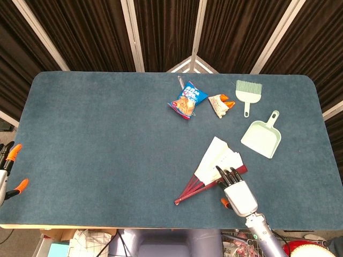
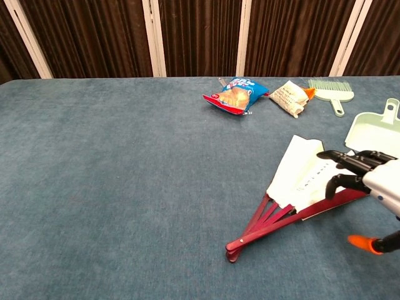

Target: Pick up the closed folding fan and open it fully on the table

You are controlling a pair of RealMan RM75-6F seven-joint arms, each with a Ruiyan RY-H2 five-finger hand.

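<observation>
The folding fan (image 1: 213, 165) lies partly spread on the blue table, white paper leaf toward the back, red ribs meeting at a pivot near the front edge. In the chest view the fan (image 2: 294, 184) shows at centre right. My right hand (image 1: 236, 191) reaches in from the front edge, dark fingers (image 2: 340, 164) stretched over the fan's right red guard and the paper beside it. Its orange-tipped thumb sticks out sideways, clear of the fan. I cannot tell whether the fingers press down. My left hand (image 1: 7, 170) hangs off the table's left end, fingers apart, holding nothing.
At the back lie a blue snack bag (image 1: 187, 100), a small crumpled packet (image 1: 220, 104) and a pale green brush (image 1: 248, 92). A pale green dustpan (image 1: 261, 137) sits just right of the fan. Bare blue cloth (image 1: 107, 139) spans the left half.
</observation>
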